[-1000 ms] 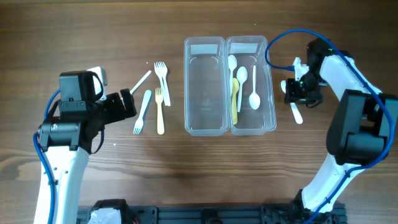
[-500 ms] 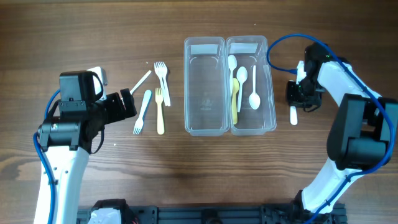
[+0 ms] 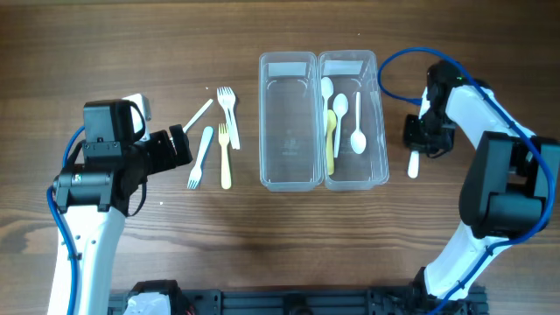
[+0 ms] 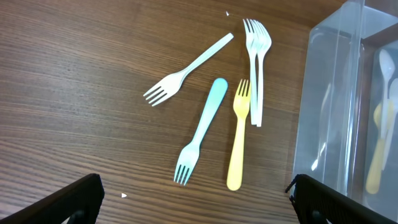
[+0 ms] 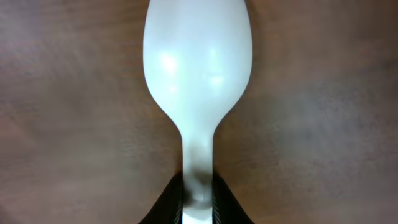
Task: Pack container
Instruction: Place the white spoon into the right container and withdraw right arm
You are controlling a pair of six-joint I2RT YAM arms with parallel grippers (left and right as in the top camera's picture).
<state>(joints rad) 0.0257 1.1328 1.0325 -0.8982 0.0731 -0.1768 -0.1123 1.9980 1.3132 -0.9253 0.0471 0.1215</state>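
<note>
We clamp a white spoon (image 5: pixel 198 68) beside the two containers (image 3: pixel 287 166).
Our right tool (image 5: pixel 198 200) grips its handle on the table (image 3: pixel 262 236), right of the container (image 3: pixel 382 131) holding spoons (image 3: pixel 358 131); our left tool (image 3: pixel 185 145) gapes near the forks (image 4: pixel 239 137).

Left arm (image 3: pixel 87 236) – long link was white, joint housings black and blocky, small white patch on top corner. Blue cable (image 3: pixel 54 214) ran along outer side. Right arm (image 3: pixel 479 98) was same build: white shells, black rounded joints. Second blue cable (image 3: pixel 389 57) looped near wrist end. Left fingers (image 4: pixel 65 200) were black, angular, matte. Right fingers (image 5: pixel 166 202) – dark, tapered toward tips.
</note>
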